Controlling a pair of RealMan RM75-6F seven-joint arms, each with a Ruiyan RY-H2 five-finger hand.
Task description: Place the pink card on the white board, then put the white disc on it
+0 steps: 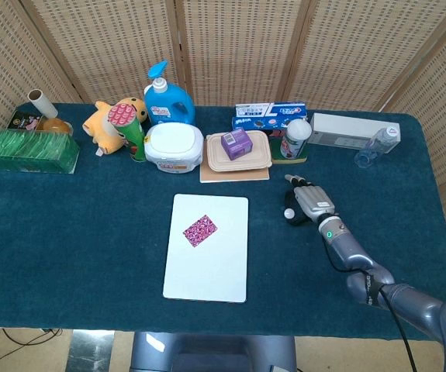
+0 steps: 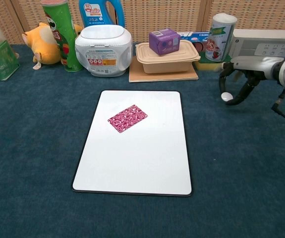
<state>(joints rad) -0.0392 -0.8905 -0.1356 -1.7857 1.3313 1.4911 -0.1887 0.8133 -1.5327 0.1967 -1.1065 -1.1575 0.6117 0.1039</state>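
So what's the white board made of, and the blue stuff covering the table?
The white board looks like smooth, slightly glossy plastic or coated metal with a thin dark rim; which one can't be told. The table cover looks like soft, matte cloth, maybe felt or velvet, since it shows a fuzzy, mottled nap.

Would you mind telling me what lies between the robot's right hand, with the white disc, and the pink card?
Only bare blue tablecloth and then bare white board separate the right hand, pinching the white disc, from the pink card; the chest view shows it best.

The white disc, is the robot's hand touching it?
Touching. The chest view shows the white disc pinched between fingertips of the right hand, lifted off the table.
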